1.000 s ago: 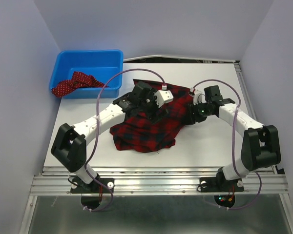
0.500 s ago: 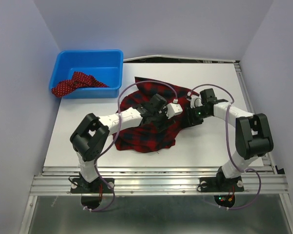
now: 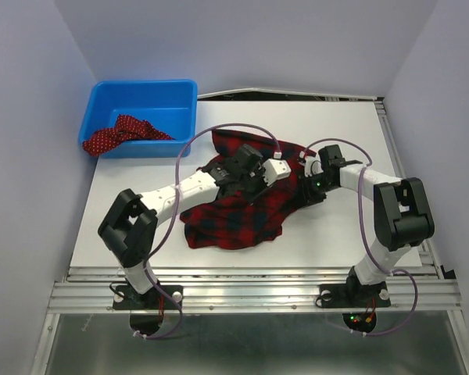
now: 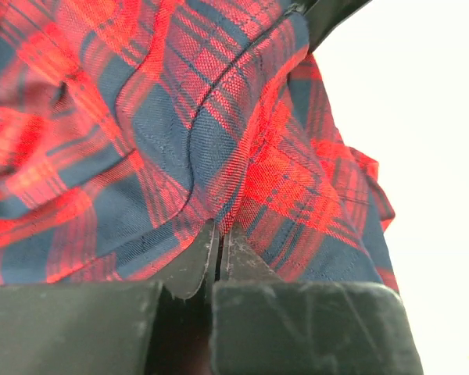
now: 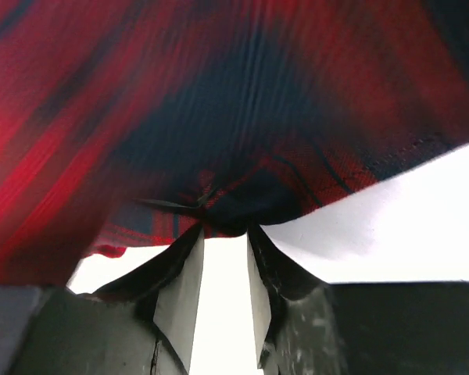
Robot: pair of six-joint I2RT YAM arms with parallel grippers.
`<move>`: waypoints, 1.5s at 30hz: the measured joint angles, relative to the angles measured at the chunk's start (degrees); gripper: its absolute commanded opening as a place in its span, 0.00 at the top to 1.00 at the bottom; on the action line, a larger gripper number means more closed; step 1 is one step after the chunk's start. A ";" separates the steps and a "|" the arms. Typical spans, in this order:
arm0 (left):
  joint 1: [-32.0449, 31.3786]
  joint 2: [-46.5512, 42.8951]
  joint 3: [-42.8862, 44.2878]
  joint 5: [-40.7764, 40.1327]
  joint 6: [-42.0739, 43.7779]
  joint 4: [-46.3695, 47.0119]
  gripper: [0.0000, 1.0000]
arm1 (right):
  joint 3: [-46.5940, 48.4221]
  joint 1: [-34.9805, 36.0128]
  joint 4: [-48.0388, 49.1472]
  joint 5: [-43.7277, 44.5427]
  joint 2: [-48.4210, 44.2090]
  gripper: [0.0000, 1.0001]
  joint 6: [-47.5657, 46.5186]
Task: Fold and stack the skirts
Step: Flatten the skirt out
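Two grippers: my left gripper (image 4: 219, 234) clamps the tartan skirt (image 4: 164, 117); my right gripper (image 5: 223, 234) stands slightly apart around its hem.
Table (image 4: 422, 156): white, bare right of both tools.
Walls (image 3: 242, 39): pale.

The tartan skirt (image 3: 234, 223), in the middle of the top view, is showing a plaid of deep red and dark navy. In the left wrist view the same cloth is glowing brighter, orange-red bands crossing slate-blue squares with thin dark lines running through them. The polka-dot skirt (image 3: 117, 134), at the upper left, is showing dark red sprinkled with tiny white dots. The bin (image 3: 141, 105) around it is shining a bright, plain blue. The table (image 3: 336, 226) is looking plain white and the walls (image 3: 242, 39) pale lavender. The left arm (image 3: 191, 186) and right arm (image 3: 358, 173) are wearing white shells with black joints, and purple cables (image 3: 219, 127) are looping over them.
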 measured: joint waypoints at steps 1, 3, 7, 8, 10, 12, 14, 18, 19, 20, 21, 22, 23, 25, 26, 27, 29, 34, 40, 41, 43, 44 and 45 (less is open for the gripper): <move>0.50 -0.76 0.02 0.55 -0.52 -0.26 1.00 | 0.00 0.00 0.00 0.22 0.00 0.74 -0.09; 1.60 -1.73 0.28 2.82 -2.40 -0.70 1.00 | 0.00 0.00 0.00 0.66 -0.02 0.83 -0.28; 8.15 -1.86 2.01 9.03 -8.17 0.22 1.00 | -0.20 0.00 -0.15 2.16 -0.55 0.97 -1.38; 10.91 -1.81 2.62 10.38 -9.86 0.52 1.00 | -0.24 0.00 -0.31 2.51 -0.83 0.99 -1.51; 15.82 -0.90 4.61 12.00 -12.35 0.66 1.00 | -0.28 0.00 -0.48 3.48 -1.46 0.99 -2.49; 19.96 1.05 6.67 12.63 -14.69 1.73 1.00 | -0.28 0.00 -0.76 4.76 -2.25 0.99 -3.63; 23.71 4.35 8.41 12.35 -16.09 2.40 1.00 | -0.28 0.00 -1.18 6.16 -2.99 0.99 -4.92; 26.12 10.91 8.94 11.32 -16.41 1.64 1.00 | -0.28 0.00 -3.06 8.90 -5.49 0.92 -8.48; 25.86 11.91 8.46 11.26 -16.24 1.33 1.00 | -0.26 0.00 -3.85 9.38 -6.36 0.87 -9.70; 25.35 12.68 7.82 11.13 -16.13 0.79 1.00 | -0.20 0.00 -4.48 9.49 -6.99 0.81 -10.38; 24.85 12.85 6.99 11.06 -15.69 0.48 1.00 | 0.20 0.00 -5.97 9.51 -7.67 0.66 -11.32; 24.30 12.85 6.25 11.08 -15.32 -0.09 1.00 | 0.94 0.00 -7.52 9.49 -8.26 0.60 -12.09; 23.76 12.83 5.90 11.13 -14.84 -0.24 1.00 | 1.57 0.00 -8.15 9.40 -8.76 0.58 -12.41; 22.75 12.50 5.01 11.30 -13.70 -0.11 1.00 | 3.76 0.00 -9.68 8.11 -9.53 0.54 -12.83; 22.43 12.20 4.48 11.39 -13.11 -0.11 1.00 | 4.92 0.02 -9.92 7.30 -9.92 0.54 -12.74; 22.01 11.69 3.76 11.41 -12.48 -0.13 1.00 | 6.40 0.20 -9.86 6.21 -10.34 0.55 -12.44; 21.49 10.73 2.67 11.52 -11.67 -0.24 1.00 | 9.33 0.81 -9.66 4.26 -10.64 0.55 -11.72; 21.14 10.05 2.16 11.65 -10.82 -0.55 1.00 | 12.70 7.06 -6.36 0.39 -10.12 0.55 -10.73; 21.22 10.05 2.16 11.91 -10.38 -0.63 1.00 | 13.88 15.19 -6.38 -1.40 -0.76 0.53 -11.87; 21.20 10.05 2.16 11.91 -10.25 -0.63 1.00 | 14.03 15.39 -6.67 -1.36 0.61 0.52 -12.04; 21.20 10.05 2.16 11.91 -10.14 -0.68 1.00 | 14.19 15.34 -7.72 -1.29 4.33 0.43 -12.61; 21.20 10.05 2.16 11.91 -10.12 -0.68 1.00 | 14.21 15.32 -8.00 -1.25 5.31 0.42 -12.98; 21.20 10.05 2.16 11.91 -10.12 -0.68 1.00 | 14.21 15.32 -8.37 -1.09 6.19 0.41 -13.03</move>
